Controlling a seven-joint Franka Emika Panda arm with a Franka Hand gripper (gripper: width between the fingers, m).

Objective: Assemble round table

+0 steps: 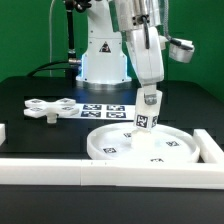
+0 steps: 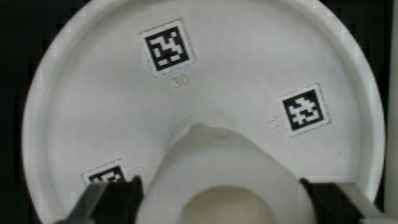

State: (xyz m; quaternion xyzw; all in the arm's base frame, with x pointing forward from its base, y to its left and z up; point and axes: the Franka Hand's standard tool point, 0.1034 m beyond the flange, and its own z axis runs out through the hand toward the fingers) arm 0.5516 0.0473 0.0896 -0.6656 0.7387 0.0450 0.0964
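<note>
At the exterior view's left the flat cross-shaped base (image 1: pixel 47 108) lies alone on the dark table (image 1: pixel 30 92), well apart from the other parts; it is thin, stiff plastic, probably light, and best taken by one lobe at its edge. Next to it, toward the middle, the marker board (image 1: pixel 105 110) lies flat with its row of square tags.

Right of centre the round disc (image 1: pixel 150 147) rests rim up, close behind the front border rail (image 1: pixel 90 170); it looks rigid and smooth, so it may slide if pushed sideways, and only its rim offers a hold. The leg (image 1: pixel 146 122) stands upright on the disc near its middle; it is a short, hard cylinder, light by the look of it and slick, so a grip across its flanks near the top suits it. The gripper (image 1: pixel 148 101) comes down over it at a slight tilt; in the wrist view the dark fingers (image 2: pixel 111 195) stand close on either side of the leg (image 2: pixel 228 165), opened only to its width and, as I judge it, clamped on it.

At the exterior view's right a short rail (image 1: pixel 210 145) bounds the table. No words or brands can be read; the tags carry only black-and-white patterns, and a small triangular mark on the arm's base (image 1: pixel 103 47) is too small to make out.
</note>
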